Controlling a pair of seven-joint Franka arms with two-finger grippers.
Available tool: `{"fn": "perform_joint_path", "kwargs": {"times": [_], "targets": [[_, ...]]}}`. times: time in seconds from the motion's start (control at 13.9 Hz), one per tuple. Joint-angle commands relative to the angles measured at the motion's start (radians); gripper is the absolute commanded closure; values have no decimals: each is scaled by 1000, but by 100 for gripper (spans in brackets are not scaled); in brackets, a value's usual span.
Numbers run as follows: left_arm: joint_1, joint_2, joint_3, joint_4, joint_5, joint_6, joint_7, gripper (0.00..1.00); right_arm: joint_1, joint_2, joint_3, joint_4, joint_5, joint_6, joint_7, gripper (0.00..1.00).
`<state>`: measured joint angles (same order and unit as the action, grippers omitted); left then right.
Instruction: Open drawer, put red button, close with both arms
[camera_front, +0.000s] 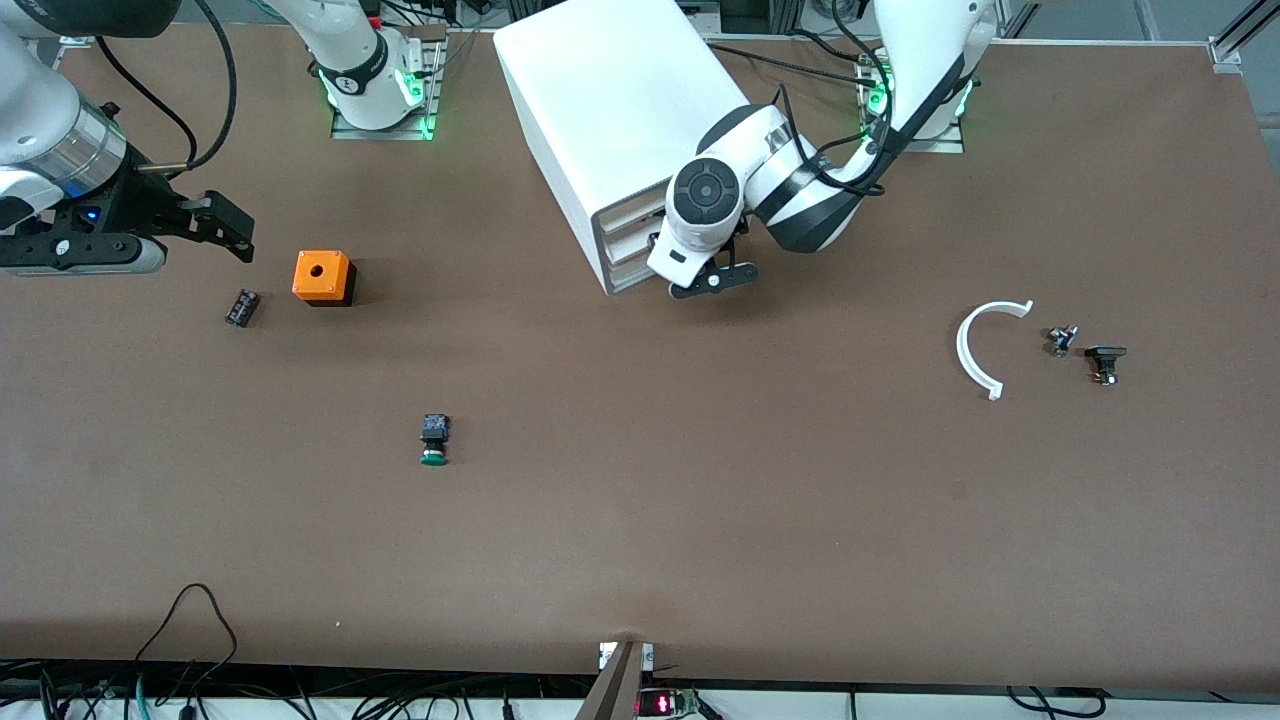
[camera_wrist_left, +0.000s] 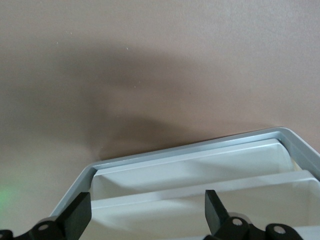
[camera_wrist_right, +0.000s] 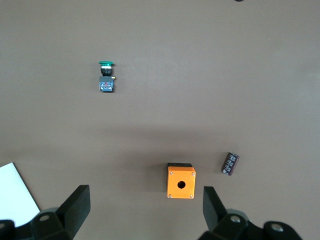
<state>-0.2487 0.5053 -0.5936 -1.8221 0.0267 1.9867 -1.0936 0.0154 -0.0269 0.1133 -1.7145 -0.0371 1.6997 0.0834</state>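
Right gripper (camera_front: 225, 225) spread wide, empty, above table beside orange box (camera_front: 322, 277). Risk: taking green button (camera_front: 434, 441) for red button, nowhere visible. Mid-table, cabinet (camera_front: 610, 130) drawers (camera_wrist_left: 190, 170) apparently all shut, contents hidden. Left gripper (camera_front: 712, 280) open, empty, at their fronts; may slip off.

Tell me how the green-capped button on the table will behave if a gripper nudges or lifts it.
The green-capped button lies on its side, so its round cap probably lets it roll or pivot when nudged. It is small beside the orange box, so likely light. Its black body looks blocky, probably giving fingers flat, stiff faces to grip.
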Motion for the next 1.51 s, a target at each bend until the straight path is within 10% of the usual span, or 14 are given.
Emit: {"fn": "perform_joint_path", "kwargs": {"times": [0.0, 0.58, 1.01, 1.44], "targets": [[14, -36, -23, -31, -21, 6, -17, 0, 6, -25, -9, -19, 11, -2, 9, 0], [164, -129, -23, 6, -16, -26, 157, 0, 3, -15, -24, 21, 11, -9, 13, 0], [322, -136, -15, 276, 25, -336, 562, 0, 3, -21, -37, 21, 40, -43, 49, 0], [420, -255, 30, 347, 33, -390, 811, 0, 9, -13, -29, 61, 37, -43, 82, 0]]}}
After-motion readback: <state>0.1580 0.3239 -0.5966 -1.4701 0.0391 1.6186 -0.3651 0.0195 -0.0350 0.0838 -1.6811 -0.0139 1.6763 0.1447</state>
